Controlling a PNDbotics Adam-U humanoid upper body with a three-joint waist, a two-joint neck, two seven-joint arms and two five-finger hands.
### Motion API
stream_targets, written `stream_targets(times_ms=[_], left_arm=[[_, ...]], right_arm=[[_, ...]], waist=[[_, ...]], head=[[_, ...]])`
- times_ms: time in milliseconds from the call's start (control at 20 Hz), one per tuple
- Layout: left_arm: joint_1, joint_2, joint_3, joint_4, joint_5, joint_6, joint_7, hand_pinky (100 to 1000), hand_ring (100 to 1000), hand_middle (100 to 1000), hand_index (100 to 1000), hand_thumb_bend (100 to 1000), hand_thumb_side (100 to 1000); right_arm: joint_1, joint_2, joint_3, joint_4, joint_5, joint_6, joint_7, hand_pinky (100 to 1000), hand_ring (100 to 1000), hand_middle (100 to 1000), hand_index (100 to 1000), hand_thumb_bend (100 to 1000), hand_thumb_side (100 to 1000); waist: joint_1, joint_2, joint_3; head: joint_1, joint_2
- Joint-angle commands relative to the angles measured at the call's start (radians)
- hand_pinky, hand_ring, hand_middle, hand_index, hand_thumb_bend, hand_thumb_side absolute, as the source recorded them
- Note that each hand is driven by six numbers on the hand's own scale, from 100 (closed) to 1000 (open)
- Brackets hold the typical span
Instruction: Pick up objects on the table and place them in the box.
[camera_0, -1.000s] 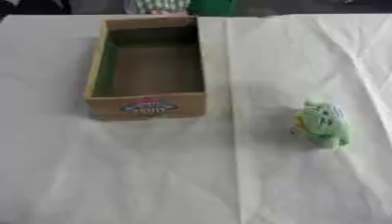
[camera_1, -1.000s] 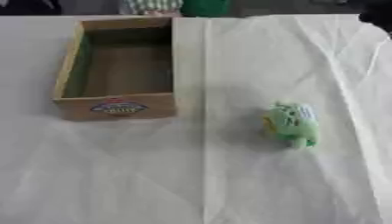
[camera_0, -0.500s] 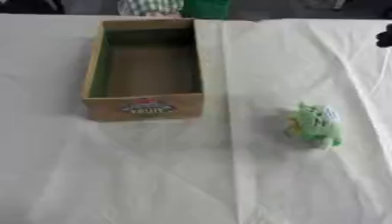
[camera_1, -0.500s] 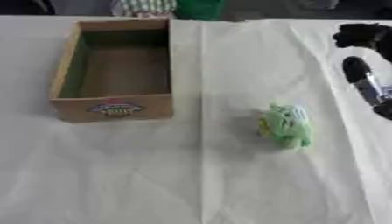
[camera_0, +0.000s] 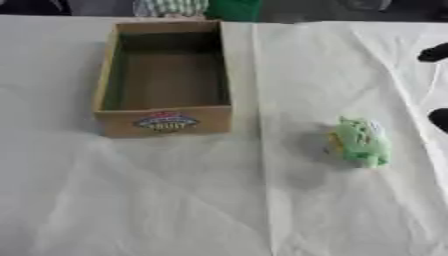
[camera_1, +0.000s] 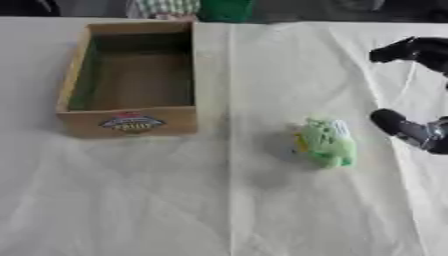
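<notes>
White cloth (camera_0: 175, 200) is covering the whole table, soft w/ creases and one long fold line running top to bottom near the middle. Cardboard box (camera_0: 164, 122) is sitting on it at upper left: rectangular, open top, brown walls w/ greenish tint inside, round printed label on the near wall. Nothing is showing inside, just the bare brown floor. Right hand (camera_1: 420, 132) is coming in from the right edge, black w/ silver bits, hanging just beside the toy but apart from it; one finger is pointing toward the toy lower down, another dark part is reaching out higher up, so fingers are spread wide, holding nothing. Green toy (camera_1: 325, 142) is lying on the cloth right of the fold, well apart from the box: small, rounded, plush-looking, pale green w/ a yellowish patch on its left side.
</notes>
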Motion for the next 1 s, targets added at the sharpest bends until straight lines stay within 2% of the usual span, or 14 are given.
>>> stream_targets(times_ms=[50,100,150,200,300,650,1000], left_arm=[[-0.002,0.027,-0.005,-0.017,-0.001,0.0,-0.005,756,503,519,710,100,600],[-0.002,0.027,-0.006,-0.017,0.0,0.0,-0.006,757,503,518,710,100,599],[-0.002,0.026,-0.006,-0.017,0.001,0.0,-0.007,757,503,519,710,100,599],[-0.002,0.025,-0.006,-0.017,0.001,0.0,-0.007,757,504,519,710,100,599],[-0.003,0.025,-0.007,-0.017,0.003,0.0,-0.009,757,504,519,710,100,600],[-0.005,0.022,-0.009,-0.017,0.005,0.0,-0.014,757,504,519,710,100,600],[-0.006,0.021,-0.013,-0.017,0.009,-0.001,-0.018,757,504,519,709,100,602]], right_arm=[[-0.028,-0.063,0.033,-0.014,0.032,0.029,0.017,892,865,808,946,424,734],[-0.035,-0.068,0.05,-0.014,0.038,0.029,0.031,897,874,816,964,497,687],[-0.04,-0.072,0.064,-0.014,0.045,0.027,0.044,900,878,820,973,518,654],[-0.045,-0.074,0.075,-0.014,0.053,0.025,0.06,903,881,826,986,535,585],[-0.052,-0.079,0.091,-0.014,0.063,0.024,0.091,909,888,839,1000,530,552],[-0.089,-0.114,0.127,-0.014,0.039,0.098,0.189,913,899,853,1000,514,494],[-0.135,-0.13,0.161,-0.014,0.065,0.204,0.226,901,911,878,1000,536,492]], waist=[[0.002,-0.02,0.005],[0.002,-0.02,0.008],[0.002,-0.02,0.01],[0.003,-0.019,0.012],[0.003,-0.018,0.014],[0.004,-0.016,0.022],[0.006,-0.015,0.031]], head=[[-0.008,-0.006],[-0.011,-0.007],[-0.013,-0.008],[-0.014,-0.008],[-0.016,-0.009],[-0.024,-0.012],[-0.035,-0.015]])
